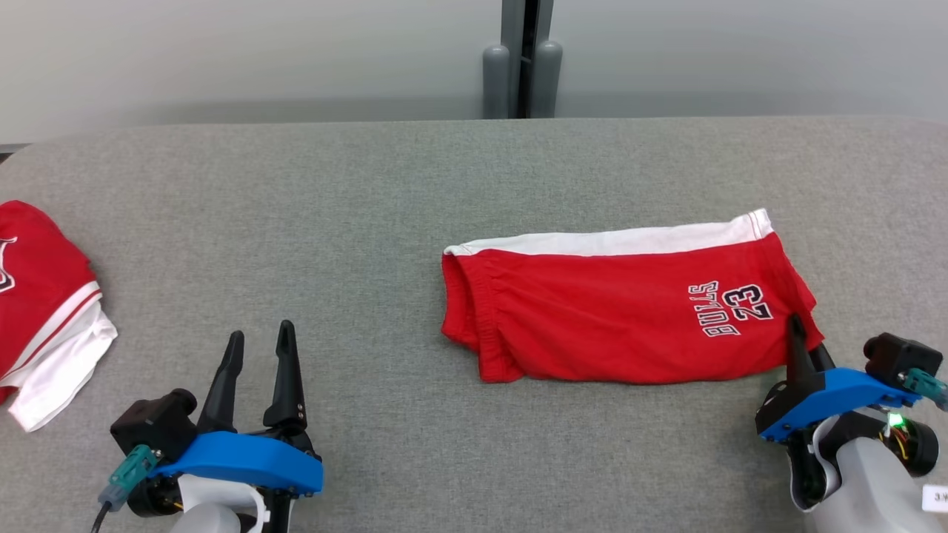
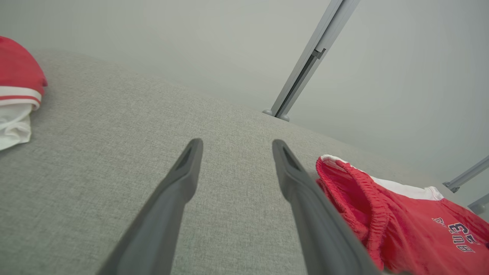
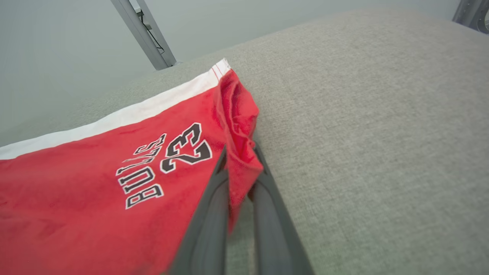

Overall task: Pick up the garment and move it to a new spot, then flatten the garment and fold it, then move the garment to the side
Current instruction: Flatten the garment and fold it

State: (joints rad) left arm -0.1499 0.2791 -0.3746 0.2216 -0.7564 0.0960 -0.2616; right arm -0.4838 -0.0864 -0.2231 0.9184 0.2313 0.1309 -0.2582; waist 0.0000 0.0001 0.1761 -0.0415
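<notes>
The garment is a pair of red shorts with a white band and "BULLS 23" print, lying folded flat on the grey table, right of centre. My right gripper is shut on the garment's near right corner; in the right wrist view the red cloth is pinched between the two dark fingers. My left gripper stands open at the lower left, above bare table, well left of the garment. In the left wrist view its fingers are spread, with the garment's elastic waistband end off to the right.
A second red and white garment lies crumpled at the table's left edge, also in the left wrist view. A grey post stands behind the table's far edge. Grey table surface lies between the two garments.
</notes>
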